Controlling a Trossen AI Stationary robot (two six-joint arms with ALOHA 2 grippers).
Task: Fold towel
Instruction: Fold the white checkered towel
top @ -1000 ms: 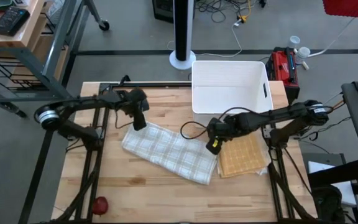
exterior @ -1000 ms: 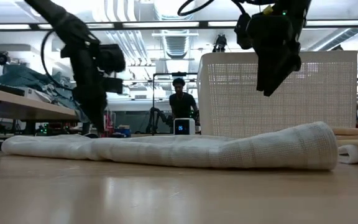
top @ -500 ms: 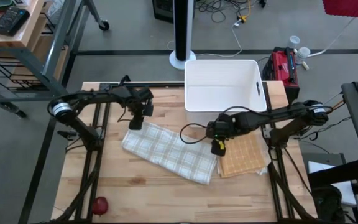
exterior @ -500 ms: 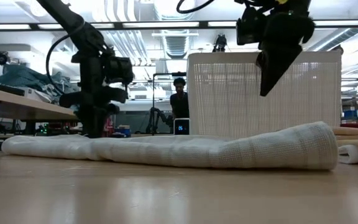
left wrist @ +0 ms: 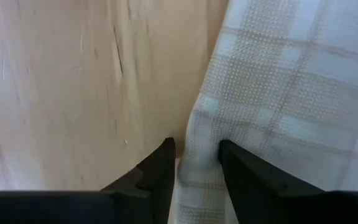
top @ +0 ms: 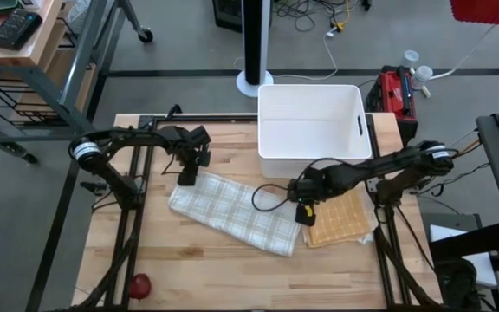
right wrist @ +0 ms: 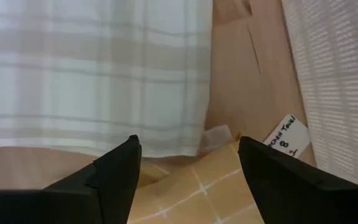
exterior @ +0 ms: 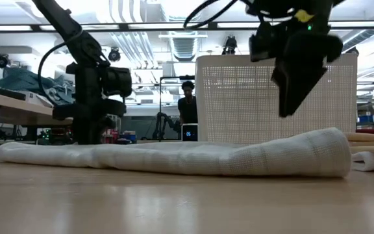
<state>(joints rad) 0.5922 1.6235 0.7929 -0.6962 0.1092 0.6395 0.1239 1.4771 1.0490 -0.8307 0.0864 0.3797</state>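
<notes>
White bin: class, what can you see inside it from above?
The bin shows only bare white walls and floor; nothing lies in it. Only a strip outside its near wall is hidden by the right arm, so the inside can be checked.

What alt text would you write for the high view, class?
A pale checked towel lies folded on a wooden table, the left gripper at one corner and the open right gripper between it and an orange cloth. A white bin sits behind.

Both arms are showing dark, slender links with black cables looping alongside. The right gripper point(top: 302, 213) is bearing a yellow marking; the fingers point(right wrist: 118, 171) are appearing black and wedge-shaped.
</notes>
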